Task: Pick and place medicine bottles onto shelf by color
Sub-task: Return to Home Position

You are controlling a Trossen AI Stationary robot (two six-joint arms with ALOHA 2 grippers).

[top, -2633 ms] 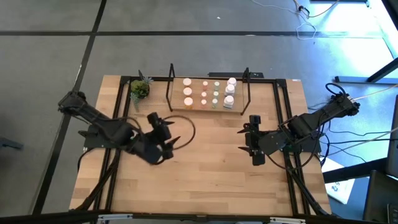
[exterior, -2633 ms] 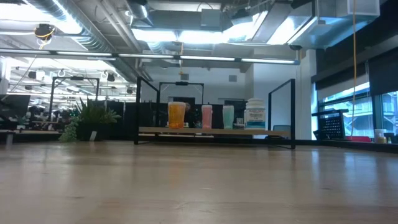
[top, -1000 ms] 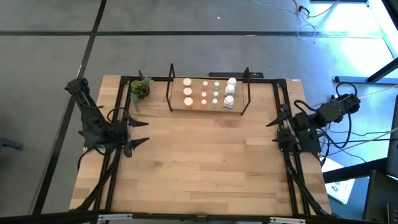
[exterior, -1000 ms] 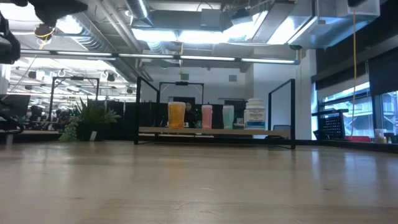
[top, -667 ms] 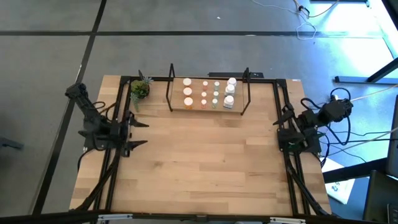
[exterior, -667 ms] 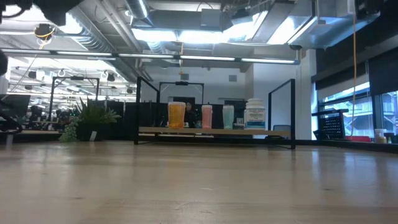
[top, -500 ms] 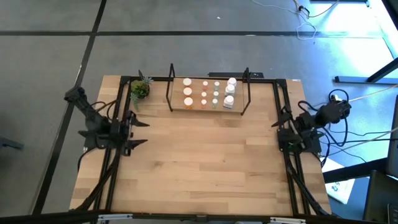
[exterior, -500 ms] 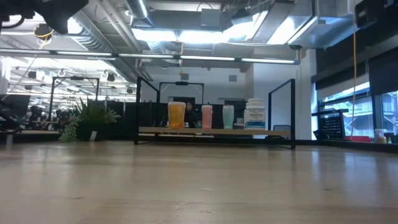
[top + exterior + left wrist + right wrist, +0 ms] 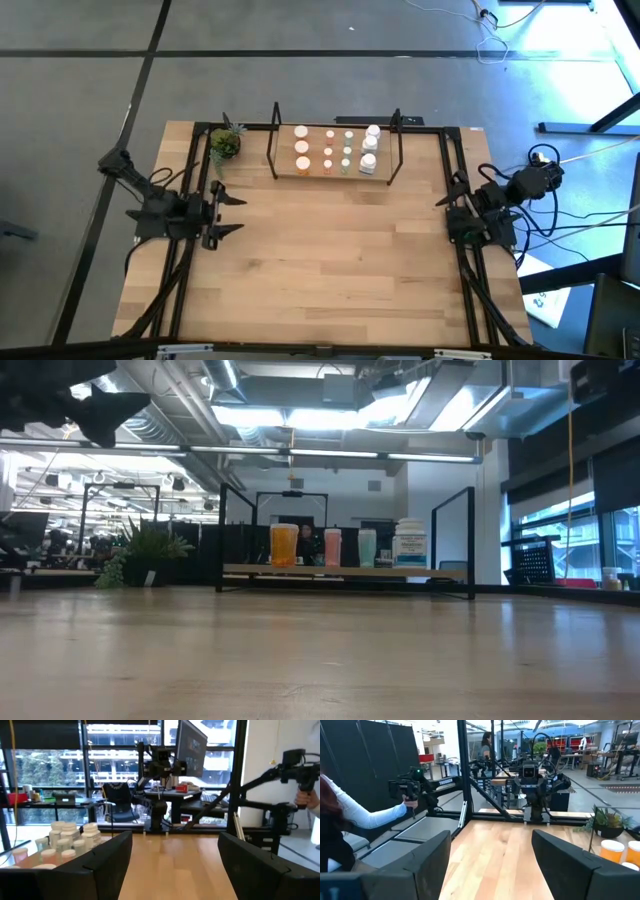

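The medicine bottles (image 9: 335, 148) stand upright in rows on the shelf (image 9: 385, 176), a light-wood board with black end frames at the table's far middle. From table height they show as orange (image 9: 284, 545), pink (image 9: 332, 547), pale green (image 9: 367, 547) and white (image 9: 409, 543). My left gripper (image 9: 236, 214) hovers open by the table's left edge, pointing right, with nothing between its fingers (image 9: 102, 865). My right gripper (image 9: 447, 190) hovers open by the right edge, pointing left, also with nothing between its fingers (image 9: 570, 860).
A small potted plant (image 9: 224, 143) stands left of the shelf. Black rails (image 9: 190, 260) run along the table's left and right sides. Bare wood lies between the two arms. A person holding a hand-held gripper device (image 9: 407, 787) shows beyond the table; a hand (image 9: 306, 797) shows in the left wrist view.
My left arm has folded back at the left edge; its gripper has sunk a little and swung round to point across the table. My right arm drew back toward the right edge and rose a little, then kept still. Both grippers stay open. The bottles have not moved.
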